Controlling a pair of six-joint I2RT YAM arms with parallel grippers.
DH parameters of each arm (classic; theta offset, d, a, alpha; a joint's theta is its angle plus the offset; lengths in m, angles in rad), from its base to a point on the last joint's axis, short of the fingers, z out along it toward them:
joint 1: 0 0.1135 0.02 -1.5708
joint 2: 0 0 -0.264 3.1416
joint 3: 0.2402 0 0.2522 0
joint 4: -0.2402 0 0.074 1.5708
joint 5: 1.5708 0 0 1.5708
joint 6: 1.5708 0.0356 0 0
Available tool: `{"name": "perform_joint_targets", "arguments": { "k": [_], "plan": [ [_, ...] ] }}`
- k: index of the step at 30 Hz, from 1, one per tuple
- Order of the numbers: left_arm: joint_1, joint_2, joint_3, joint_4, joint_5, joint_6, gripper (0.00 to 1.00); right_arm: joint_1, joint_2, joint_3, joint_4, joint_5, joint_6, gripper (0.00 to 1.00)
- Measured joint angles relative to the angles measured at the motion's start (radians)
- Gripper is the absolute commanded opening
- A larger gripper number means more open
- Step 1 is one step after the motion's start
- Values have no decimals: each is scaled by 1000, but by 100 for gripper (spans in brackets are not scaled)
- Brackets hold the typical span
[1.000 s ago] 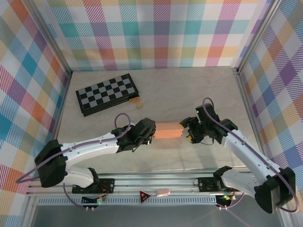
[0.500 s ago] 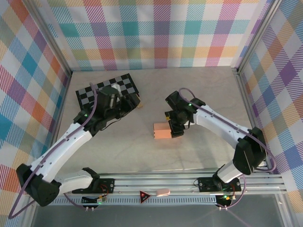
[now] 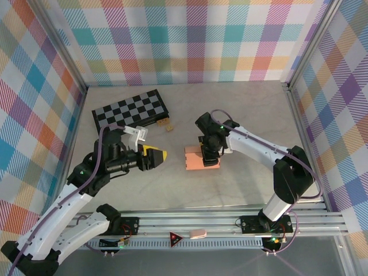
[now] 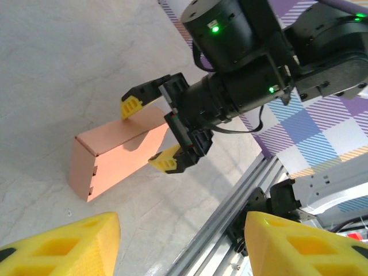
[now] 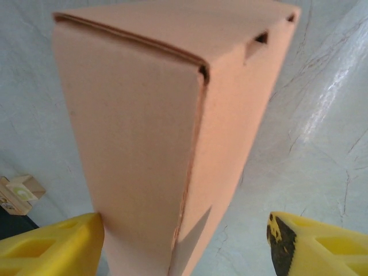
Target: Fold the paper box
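Note:
The paper box is a salmon-orange card box lying on the table in front of the arms. My right gripper reaches down over its right part. In the right wrist view the paper box stands between the yellow fingers. The left finger touches the card, and a gap separates the box from the other finger. That gripper is open. My left gripper hangs left of the box, apart from it, and points at it. It is open with nothing between its fingers, and ahead of it lies the box.
A black-and-grey checkered board lies at the back left with a tiny tan wooden block by its right corner. Plaid walls close the back and both sides. An aluminium rail runs along the near edge.
One second ago both grippers were at the box's two ends. The left arm swung away to the checkered board and came back raised on the left. The right gripper moved over the box.

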Motion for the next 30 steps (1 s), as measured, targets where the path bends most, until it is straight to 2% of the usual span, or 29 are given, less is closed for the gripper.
{"name": "perform_joint_targets", "arguments": {
  "k": [7, 10, 15, 20, 26, 30],
  "plan": [
    [0, -13, 0, -11, 15, 13, 58, 45, -6, 22, -38, 62, -22, 72],
    [0, -8, 0, -9, 19, 13, 57, 46, -8, 22, -42, 66, -23, 67],
    [0, 17, 0, -8, 27, 12, 57, 48, -8, -16, -33, 62, -21, 73],
    [0, 34, 0, 2, 38, 8, 56, 48, -8, -66, -13, 45, -18, 73],
    [0, 43, 0, 29, 50, 4, 56, 48, 1, -76, 55, 43, -22, 67],
    [0, 41, 0, 28, 49, 4, 56, 48, 5, -138, 176, 47, -40, 64]
  ]
}}
